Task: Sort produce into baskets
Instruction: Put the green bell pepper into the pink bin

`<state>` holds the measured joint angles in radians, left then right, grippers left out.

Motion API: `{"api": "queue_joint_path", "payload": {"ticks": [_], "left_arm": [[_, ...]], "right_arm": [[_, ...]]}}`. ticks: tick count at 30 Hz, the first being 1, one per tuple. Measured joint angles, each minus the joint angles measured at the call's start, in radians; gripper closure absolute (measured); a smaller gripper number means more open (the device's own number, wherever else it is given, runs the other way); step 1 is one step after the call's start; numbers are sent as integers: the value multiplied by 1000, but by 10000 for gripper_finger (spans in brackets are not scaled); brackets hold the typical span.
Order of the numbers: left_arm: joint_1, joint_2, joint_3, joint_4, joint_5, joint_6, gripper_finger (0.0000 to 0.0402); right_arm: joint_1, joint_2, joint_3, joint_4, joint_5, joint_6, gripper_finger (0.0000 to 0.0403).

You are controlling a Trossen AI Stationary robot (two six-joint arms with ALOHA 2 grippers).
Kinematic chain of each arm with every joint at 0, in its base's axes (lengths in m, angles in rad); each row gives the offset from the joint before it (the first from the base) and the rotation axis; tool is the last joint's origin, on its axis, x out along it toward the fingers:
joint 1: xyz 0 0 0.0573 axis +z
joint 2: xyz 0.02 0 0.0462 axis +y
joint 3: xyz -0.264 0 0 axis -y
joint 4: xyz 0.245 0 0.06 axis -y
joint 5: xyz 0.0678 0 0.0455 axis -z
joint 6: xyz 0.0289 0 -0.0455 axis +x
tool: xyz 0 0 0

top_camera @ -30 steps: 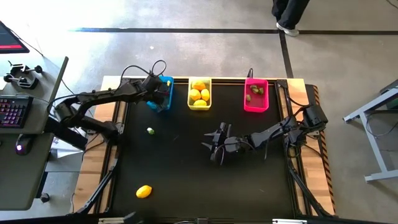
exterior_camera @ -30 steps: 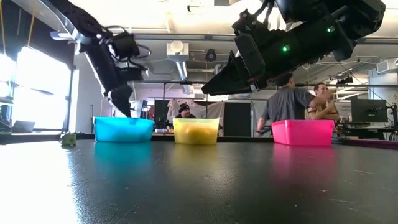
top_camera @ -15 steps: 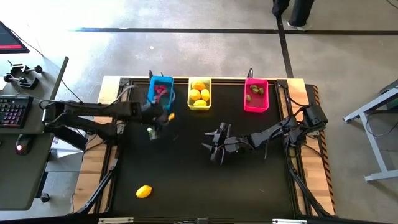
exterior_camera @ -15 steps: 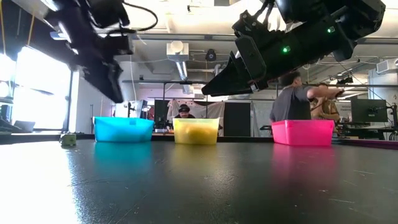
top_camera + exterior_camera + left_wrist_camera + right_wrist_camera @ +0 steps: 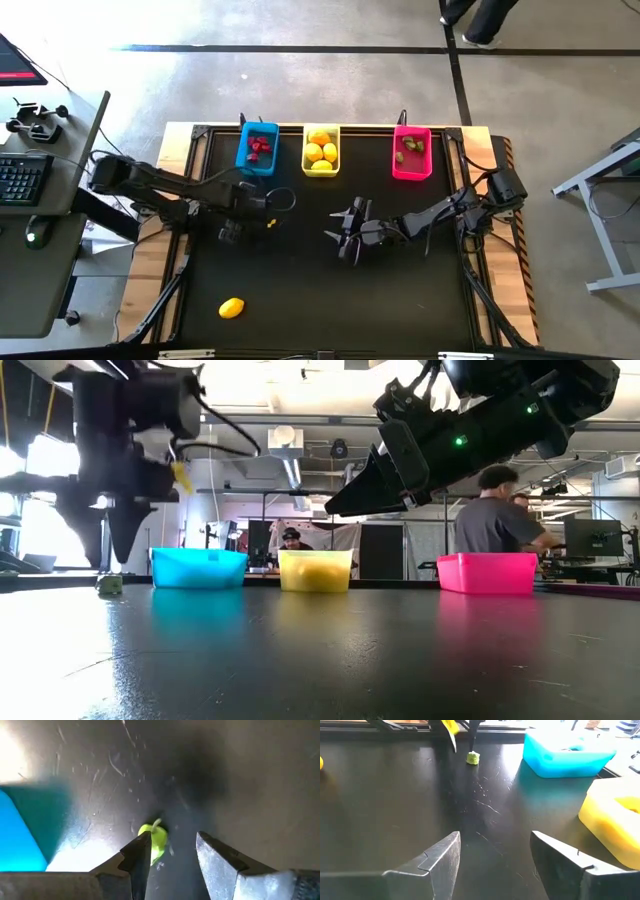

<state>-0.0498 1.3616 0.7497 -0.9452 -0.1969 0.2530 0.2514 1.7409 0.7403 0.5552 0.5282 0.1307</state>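
A small green bit lies on the black table, left of the middle; it also shows in the low view and the right wrist view. My left gripper is open and points down just above it, and the bit lies beside one fingertip. My right gripper is open and empty above the table's middle. The blue basket holds red berries, the yellow basket holds lemons, and the pink basket holds green bits. A lemon lies near the front left.
The three baskets stand in a row along the table's far edge. The black tabletop between the two grippers and the near edge is bare apart from the lemon. People stand in the room behind the table.
My left gripper has gone from over the blue basket toward the table's near edge and down, and now hangs pointing down over the green bit. The green bit and the lemon have stayed where they were. My right arm has kept still.
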Motion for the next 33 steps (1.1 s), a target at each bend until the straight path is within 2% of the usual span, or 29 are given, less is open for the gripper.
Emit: {"api": "queue_joint_path", "payload": {"ticks": [7, 18, 23, 29, 33], "left_arm": [[1, 125, 0, 8, -97, 93, 257], [8, 190, 0, 78, -88, 125, 263], [11, 202, 3, 76, -74, 142, 306], [12, 203, 2, 66, -25, 150, 392], [11, 203, 2, 65, -43, 145, 398]], "right_arm": [[-3, 0, 0, -24, 0, 0, 171], [-3, 0, 0, -47, 0, 25, 171], [-3, 0, 0, -51, 0, 26, 171], [-3, 0, 0, -51, 0, 26, 171], [-3, 0, 0, -55, -19, 26, 171]]}}
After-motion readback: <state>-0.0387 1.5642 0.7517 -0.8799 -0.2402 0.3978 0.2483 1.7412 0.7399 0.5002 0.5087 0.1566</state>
